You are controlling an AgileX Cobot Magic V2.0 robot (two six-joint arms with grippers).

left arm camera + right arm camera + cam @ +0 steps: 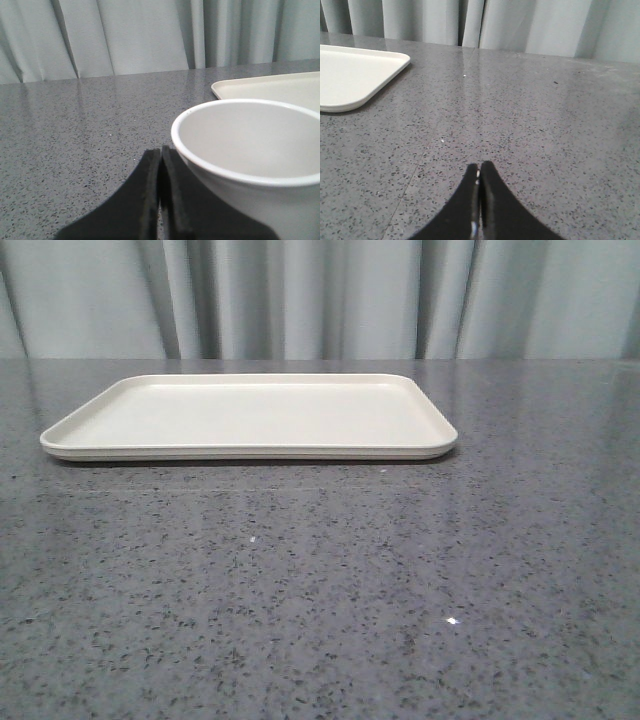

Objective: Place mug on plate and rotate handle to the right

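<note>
The white mug [250,150] shows only in the left wrist view, close up, its open mouth and rim visible; its handle and printed face are hidden. My left gripper [161,150] is shut, its fingertips just beside the mug's rim, with nothing seen between them. The cream-white plate [250,415] lies flat on the table at the back centre of the front view, with nothing on it. Its corner also shows in the left wrist view [270,90] beyond the mug and in the right wrist view [350,75]. My right gripper [479,167] is shut and empty above bare table, apart from the plate.
The grey speckled table [320,590] spreads under everything. A pale curtain [320,295] hangs behind its far edge. Neither arm nor the mug shows in the front view.
</note>
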